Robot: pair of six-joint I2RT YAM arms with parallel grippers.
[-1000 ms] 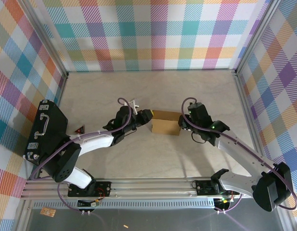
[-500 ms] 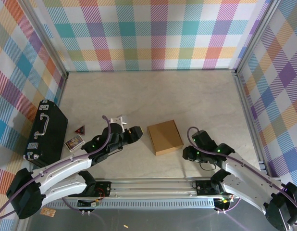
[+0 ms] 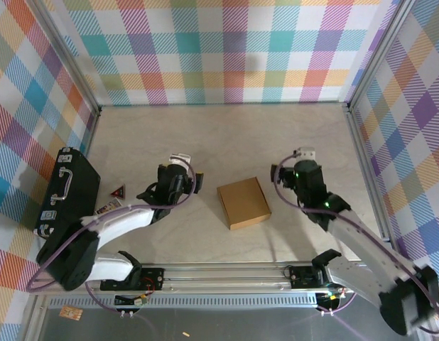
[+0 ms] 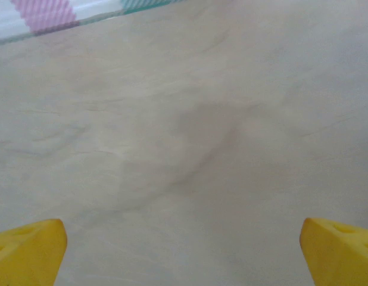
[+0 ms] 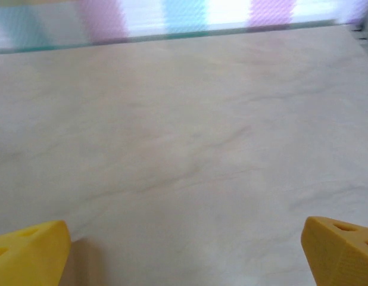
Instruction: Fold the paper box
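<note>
**While both hands are hanging open, the box is lying unguarded**

Since nothing is pinning it down, the brown box (image 3: 244, 202) is resting flat on the tabletop (image 3: 226, 135), a little toward 6 o'clock from the middle, and it is looking like a closed, squarish packet. The left hand (image 4: 184, 253) is hovering at the box's 10 o'clock and the right hand (image 5: 184, 250) at its 2 o'clock, both apart from it. Each hand is gaping wide and carrying nothing. In the wrist views the yellow fingertips (image 4: 29, 250) are sitting at the bottom corners, with bare tabletop showing between them.

The main risk is probably coming from the cardboard itself. Stiff creases are likely pushing back, so any flap that is only half tucked may be creeping open with no hand pressing on it. From above, whether the flaps are fully seated is not showing.

A second risk is lying in the arms' travel. The box is sitting between them and looking light, so a sweep toward 6 o'clock that is running too low could be clipping an edge and skidding or flipping it. The left arm is also working close to the black case (image 3: 67, 192) at the tabletop's 9 o'clock, where a wide swing could be bumping it.
</note>
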